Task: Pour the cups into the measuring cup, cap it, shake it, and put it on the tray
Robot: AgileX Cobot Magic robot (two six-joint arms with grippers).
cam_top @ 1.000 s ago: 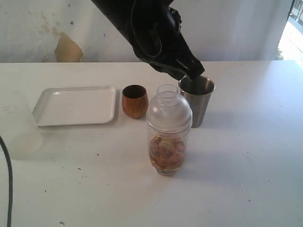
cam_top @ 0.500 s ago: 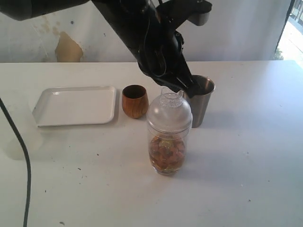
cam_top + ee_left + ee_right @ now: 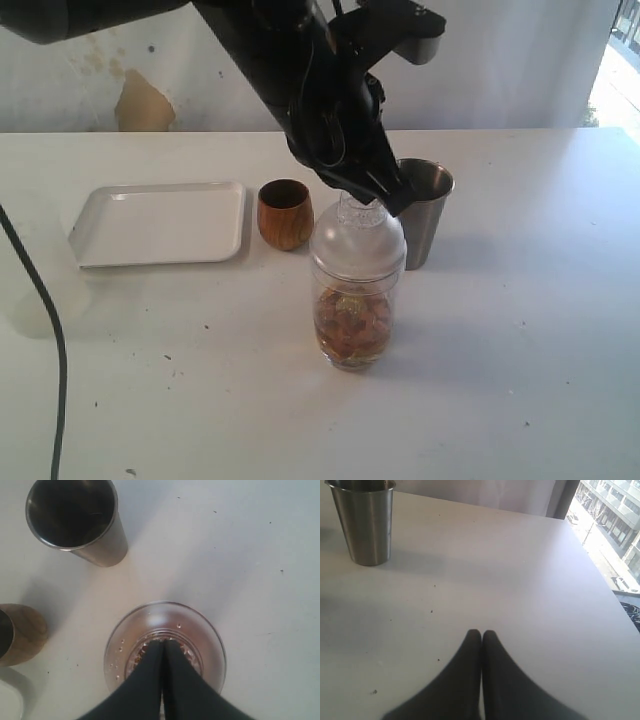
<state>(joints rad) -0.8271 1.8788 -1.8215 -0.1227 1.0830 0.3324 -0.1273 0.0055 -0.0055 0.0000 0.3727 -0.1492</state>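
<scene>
- Left end effector [image 3: 163, 641] has its two fingers pressed together with nothing between them. Its tips sit right at the small raised knob of the cap [image 3: 357, 245], from above; whether they touch it I cannot tell.
- Right end effector [image 3: 481, 632] is likewise pressed together and holds nothing. It hangs well above bare desk [image 3: 520, 350], well apart from the work.
- The measuring cup [image 3: 352, 320] stands upright near the middle of the desk. It has brownish contents in its lower part and the cap seated on its mouth.
- Just behind it stand the steel tumbler [image 3: 425, 215], which looks empty, and the wooden cup [image 3: 285, 215]. The tray [image 3: 160, 222] lies bare beyond the wooden cup.
- Pouring looks finished, so this is likely the capping step, with the cap being pushed home.
- Shaking comes next. That would call for spreading the fingers and gripping the cup firmly, with the cap held tight.
</scene>
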